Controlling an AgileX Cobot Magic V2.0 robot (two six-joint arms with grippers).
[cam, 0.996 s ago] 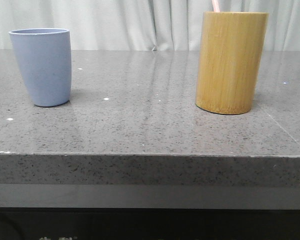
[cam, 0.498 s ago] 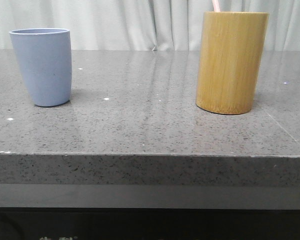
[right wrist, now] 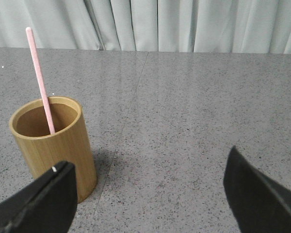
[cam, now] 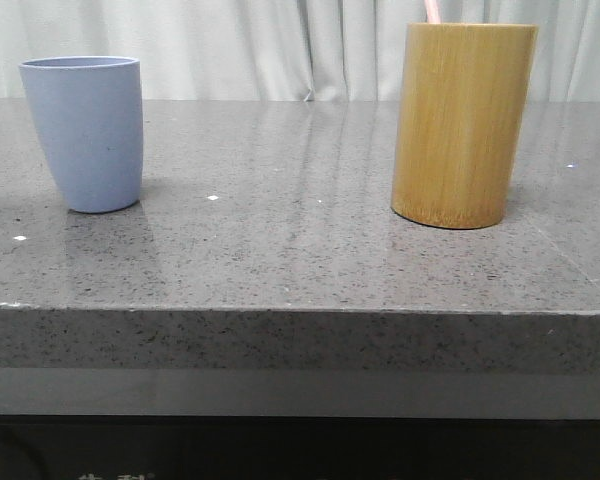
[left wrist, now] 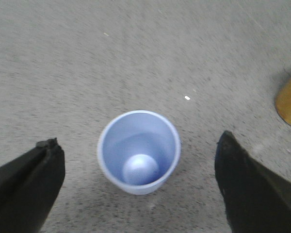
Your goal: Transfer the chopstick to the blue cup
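Front view reads the same as the two earlier front frames: nothing on the table has shifted over the last second, so no real change and the transfer hasn't started. The blue cup (cam: pixel 82 133) sits upright toward the left of the grey stone table (cam: pixel 300 260), well apart from the bamboo cup (cam: pixel 463 125) on the right. The chopstick (right wrist: pixel 40 80) stands inside the bamboo cup, leaning against its inner wall, top end sticking well above the rim; in the front view just a pink tip (cam: pixel 431 11) pokes out above that cup's rim.

Left gripper (left wrist: pixel 138 170) hangs over the blue cup, looking down into it; its fingers (left wrist: pixel 26 187) are spread wide, one each side of the cup, not touching it, holding nothing. The inside of the cup looks empty. A corner of the bamboo cup shows at the frame edge there.

Right gripper (right wrist: pixel 148 194) is also wide open and empty, fingers (right wrist: pixel 41 204) apart in the foreground, with the bamboo cup near one finger and the chopstick out ahead, not between them.

Judgement: still the approach stage. Right arm looks best placed to line up on the upper part of the stick, close on it and lift it straight out. Thin stick, easy to miss or tilt, and the tall cup could tip if dragged sideways
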